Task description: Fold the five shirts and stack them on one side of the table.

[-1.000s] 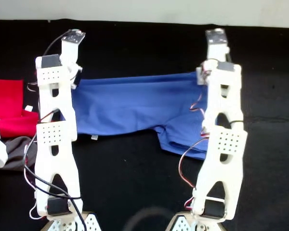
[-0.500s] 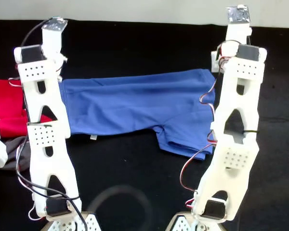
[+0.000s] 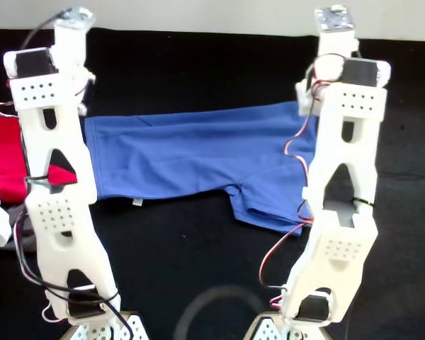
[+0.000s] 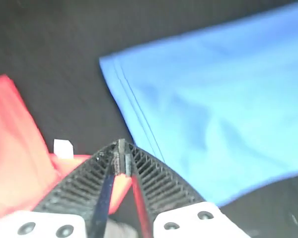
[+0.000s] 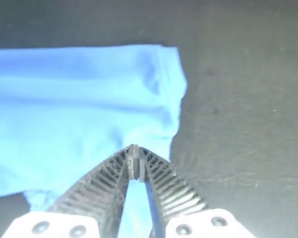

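We see the blue shirt (image 3: 198, 159) lying flat across the middle of the black tabletop (image 3: 177, 248), with a red shirt (image 3: 7, 156) near its edge on the left arm's side. Our left tool (image 4: 122, 158) hangs above the gap between the two shirts, its tips pressed together on nothing. Our right tool (image 5: 134, 163) is likewise closed and empty above the blue shirt's opposite end.
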Available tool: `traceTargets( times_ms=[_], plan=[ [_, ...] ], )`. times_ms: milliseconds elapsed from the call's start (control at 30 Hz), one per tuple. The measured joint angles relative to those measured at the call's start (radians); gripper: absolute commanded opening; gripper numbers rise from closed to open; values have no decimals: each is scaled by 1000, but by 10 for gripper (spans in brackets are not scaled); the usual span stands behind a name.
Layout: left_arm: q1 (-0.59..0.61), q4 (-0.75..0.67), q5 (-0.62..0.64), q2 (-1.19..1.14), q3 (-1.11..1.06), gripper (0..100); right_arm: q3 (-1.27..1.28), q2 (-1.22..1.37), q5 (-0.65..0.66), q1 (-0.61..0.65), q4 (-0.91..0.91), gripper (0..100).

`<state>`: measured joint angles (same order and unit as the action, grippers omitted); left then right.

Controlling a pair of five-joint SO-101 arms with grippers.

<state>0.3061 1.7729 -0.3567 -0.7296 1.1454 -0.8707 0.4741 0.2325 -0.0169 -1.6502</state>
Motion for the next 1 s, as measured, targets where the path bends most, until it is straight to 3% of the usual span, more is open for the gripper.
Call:
traceTargets(
  times_ms=[167, 300, 633, 767, 1000],
  plan=[
    [-2, -12, 34, 169, -364, 9, 0, -2, 0, 37, -61, 8],
    [-2, -112, 35, 273, -629, 9, 0, -2, 0, 63, -97, 8],
    [-104, -528, 104, 575, -1353, 8, 230, -8, -60, 147, -104, 8],
    [-103, -687, 109, 677, -1542, 8, 370, -8, -60, 169, -51, 8],
    [-28, -835, 109, 681, -1683, 8, 646, -23, -60, 167, 135, 8]
  ],
)
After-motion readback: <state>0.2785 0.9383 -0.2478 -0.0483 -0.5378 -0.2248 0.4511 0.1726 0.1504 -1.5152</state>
